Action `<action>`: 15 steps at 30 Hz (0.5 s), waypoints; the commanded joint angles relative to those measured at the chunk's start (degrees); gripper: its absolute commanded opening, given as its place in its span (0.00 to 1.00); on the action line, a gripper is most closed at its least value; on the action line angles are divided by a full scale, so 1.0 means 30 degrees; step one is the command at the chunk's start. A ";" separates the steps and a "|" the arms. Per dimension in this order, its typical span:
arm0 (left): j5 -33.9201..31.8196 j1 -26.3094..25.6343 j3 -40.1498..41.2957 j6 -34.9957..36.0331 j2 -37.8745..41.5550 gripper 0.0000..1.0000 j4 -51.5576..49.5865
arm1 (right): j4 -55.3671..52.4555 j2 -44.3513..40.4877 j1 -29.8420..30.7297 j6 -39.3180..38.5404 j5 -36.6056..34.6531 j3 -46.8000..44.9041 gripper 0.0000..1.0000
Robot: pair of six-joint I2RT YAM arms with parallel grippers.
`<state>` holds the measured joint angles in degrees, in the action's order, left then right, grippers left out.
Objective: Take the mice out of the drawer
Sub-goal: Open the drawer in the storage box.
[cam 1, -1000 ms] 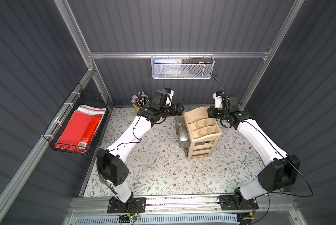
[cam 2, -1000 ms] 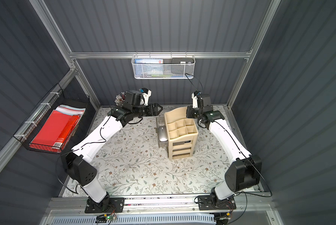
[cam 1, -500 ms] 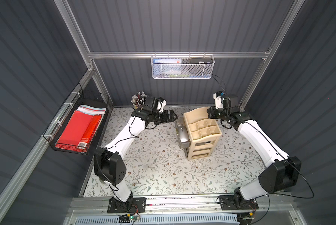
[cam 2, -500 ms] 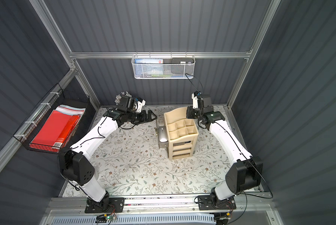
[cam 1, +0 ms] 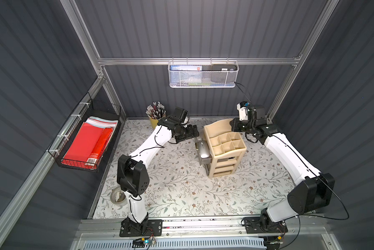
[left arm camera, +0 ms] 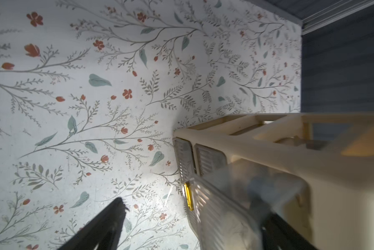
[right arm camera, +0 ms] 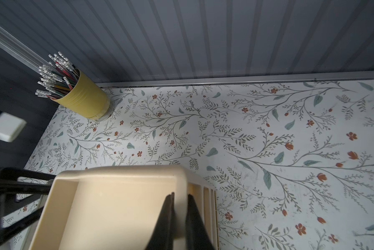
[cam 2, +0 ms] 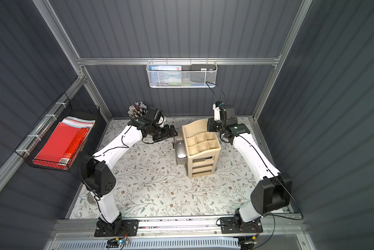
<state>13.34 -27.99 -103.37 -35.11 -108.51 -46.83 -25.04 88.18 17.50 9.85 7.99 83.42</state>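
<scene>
While drawer [cam 1: 201, 162] juts out, mouse [cam 1: 203, 149]: long axis back-to-front (nose unclear)
Left gripper [cam 1: 194, 131]: spread wide, empty
Right gripper [right arm camera: 180, 198]: pinching organizer [right arm camera: 116, 205]

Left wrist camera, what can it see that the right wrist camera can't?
Only the left wrist view looks into the pulled-out clear drawer, where a blurry grey mouse lies, and shows the left gripper open. Only the right wrist view shows the yellow cup of pencils and the right gripper shut on the wall of the beige organizer. Both show that organizer and the flowery table.
</scene>
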 commanded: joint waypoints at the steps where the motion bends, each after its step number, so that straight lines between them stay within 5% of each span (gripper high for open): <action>1: -0.0775 -0.0636 -0.0528 -0.0639 -0.0158 0.91 -0.1291 | -0.0462 0.1675 0.0027 -0.1858 -0.0612 -0.2154 0.00; 6: -0.1301 -0.0895 -0.0171 -0.0894 -0.0348 0.55 -0.1454 | -0.0572 0.1982 0.0008 -0.2069 -0.0298 -0.2200 0.00; 15: -0.3148 -0.0897 -0.0194 -0.1154 0.0536 0.49 -0.1609 | -0.0734 0.1863 -0.0024 -0.1973 -0.1150 -0.2435 0.00</action>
<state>9.19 -31.35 -103.79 -38.46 -109.67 -48.60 -23.97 88.09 17.56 9.39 9.02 82.54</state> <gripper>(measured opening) 0.497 0.092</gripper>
